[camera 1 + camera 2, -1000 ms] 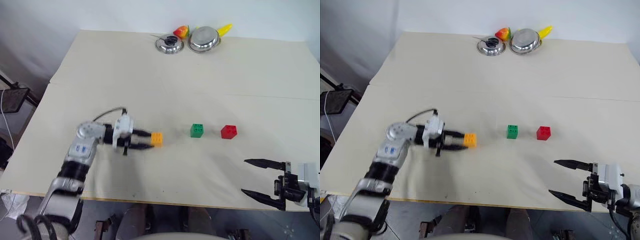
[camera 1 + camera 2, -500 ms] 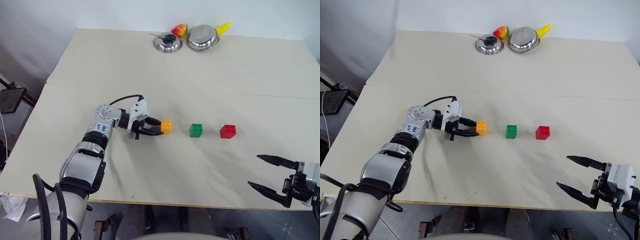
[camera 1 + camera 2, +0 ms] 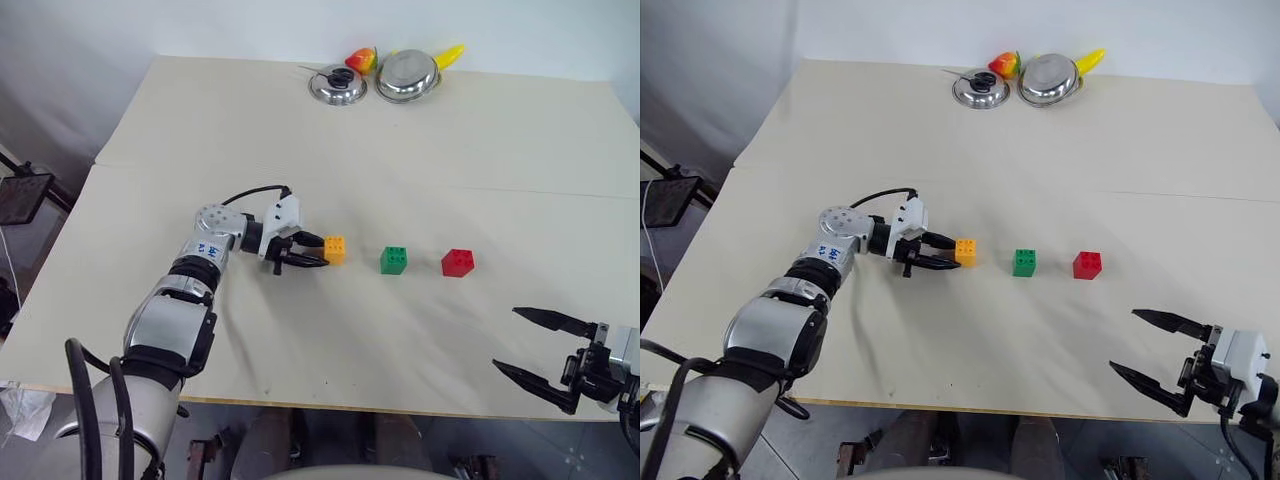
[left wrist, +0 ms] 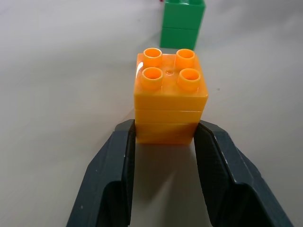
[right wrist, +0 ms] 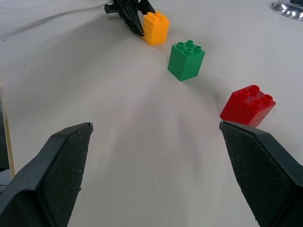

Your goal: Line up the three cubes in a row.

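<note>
Three studded cubes stand in a line across the table: orange-yellow (image 3: 335,250), green (image 3: 393,260), red (image 3: 457,262). The row runs left to right with small gaps. My left gripper (image 3: 318,252) reaches in from the left and is shut on the orange-yellow cube (image 4: 170,94), one finger (image 4: 118,161) pressed on each side low down. The cube rests upright on the table with the green cube (image 4: 182,23) just beyond it. My right gripper (image 3: 505,338) hovers open near the front right edge, well short of the red cube (image 5: 247,106).
Two steel bowls (image 3: 338,87) (image 3: 407,75) sit at the far edge with toy fruit (image 3: 362,60) and a yellow piece (image 3: 450,55) behind them. The table's front edge (image 3: 330,405) runs just under my right gripper.
My left gripper carried the orange-yellow cube right and a little farther back, closing the gap to the green cube. The right gripper stays open in about the same place.
</note>
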Controlling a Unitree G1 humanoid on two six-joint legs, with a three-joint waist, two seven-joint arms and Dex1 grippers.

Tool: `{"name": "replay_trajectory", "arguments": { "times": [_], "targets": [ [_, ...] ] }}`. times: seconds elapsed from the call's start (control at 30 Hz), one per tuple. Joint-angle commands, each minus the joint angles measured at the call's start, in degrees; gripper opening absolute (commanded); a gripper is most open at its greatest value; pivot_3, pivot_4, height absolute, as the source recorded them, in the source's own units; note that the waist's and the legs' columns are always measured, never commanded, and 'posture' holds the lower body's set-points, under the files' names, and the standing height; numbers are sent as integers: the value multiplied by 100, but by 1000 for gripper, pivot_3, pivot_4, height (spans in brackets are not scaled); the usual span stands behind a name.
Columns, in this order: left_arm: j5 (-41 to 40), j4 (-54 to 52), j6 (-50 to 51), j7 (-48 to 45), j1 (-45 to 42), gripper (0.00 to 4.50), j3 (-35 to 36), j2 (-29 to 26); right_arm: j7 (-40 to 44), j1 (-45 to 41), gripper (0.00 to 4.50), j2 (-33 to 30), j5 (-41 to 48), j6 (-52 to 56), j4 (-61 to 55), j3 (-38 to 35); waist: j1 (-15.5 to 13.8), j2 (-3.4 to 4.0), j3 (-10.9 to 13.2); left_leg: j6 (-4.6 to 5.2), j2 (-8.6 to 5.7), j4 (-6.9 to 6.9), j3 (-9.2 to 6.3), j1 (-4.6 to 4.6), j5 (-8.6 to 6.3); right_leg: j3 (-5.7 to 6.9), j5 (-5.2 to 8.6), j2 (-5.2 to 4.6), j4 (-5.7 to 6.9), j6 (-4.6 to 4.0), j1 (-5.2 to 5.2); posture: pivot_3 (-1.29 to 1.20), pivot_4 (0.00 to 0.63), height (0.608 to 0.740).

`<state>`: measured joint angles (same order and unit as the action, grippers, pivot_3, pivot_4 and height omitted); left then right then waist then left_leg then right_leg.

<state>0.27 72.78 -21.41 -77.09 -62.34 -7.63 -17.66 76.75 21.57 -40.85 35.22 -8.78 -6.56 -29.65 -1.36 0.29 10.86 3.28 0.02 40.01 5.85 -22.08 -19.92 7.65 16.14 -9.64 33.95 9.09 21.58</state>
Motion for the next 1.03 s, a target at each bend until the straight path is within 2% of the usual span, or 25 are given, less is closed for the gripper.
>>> {"name": "replay_trajectory", "arguments": {
  "times": [0.03, 0.1, 0.3, 0.43, 0.6, 0.7, 0.77, 1.03],
  "targets": [
    [42, 60, 13, -149, -84, 2410, 128, -94, -50, -43, 4500, 17, 21, -40, -121, 8, 0, 0, 0, 0, 0, 0, 0, 0, 0, 0, 0, 0, 0, 0, 0, 0, 150, 740],
    [-41, -20, -92, -304, -19, 2909, 226, -249, -28, -115, 4500, 3, 12, -43, -64, 45, 2, 0, 0, 0, 0, 0, 0, -3, 0, 1, 0, 0, 0, 0, 2, 0, 150, 740],
    [-677, -847, -158, -1363, 600, 2909, 678, -1079, 159, -245, 4500, -106, 70, -90, 215, -104, 81, 0, 0, 0, 3, -1, 2, -5, 1, 1, 0, 5, 5, -1, 9, 0, 150, 740],
    [-1447, -2683, 433, -1541, 1999, 2909, 983, -1899, 356, -277, 4500, -268, 88, -200, 584, -401, 168, 2, 0, 0, 4, 1, -2, -3, 0, -4, 0, 0, 9, -1, 7, 0, 150, 740],
    [-2174, -5257, 1590, -686, 4103, 2909, 1589, -2602, 590, -635, 4500, -538, 32, -476, 1410, -650, 184, 3, 0, 1, 8, 3, -7, 2, -1, -8, 1, -4, 9, -1, 2, 0, 150, 740],
    [-2298, -6443, 1968, 90, 5165, 2909, 2098, -2684, 806, -985, 4500, -797, -72, -680, 2157, -711, 148, 15, 4, 2, 4, 6, -12, 9, -2, -11, 0, -18, 10, -1, -7, 0, 150, 740],
    [-2269, -6852, 2052, 515, 5582, 2909, 2289, -2598, 938, -1115, 4500, -912, -116, -741, 2508, -666, 113, 20, 5, 2, 1, 6, -24, 8, -2, -7, 1, -25, 8, -2, -11, 0, 150, 740],
    [-2328, -7395, 2183, 1320, 6396, 2909, 2571, -2351, 906, -1729, 4500, -941, -197, -975, 3197, -521, 159, 35, -2, 0, -10, -3, -26, 9, -2, 7, 3, -34, 8, -7, -12, 0, 150, 740]
  ]
}}
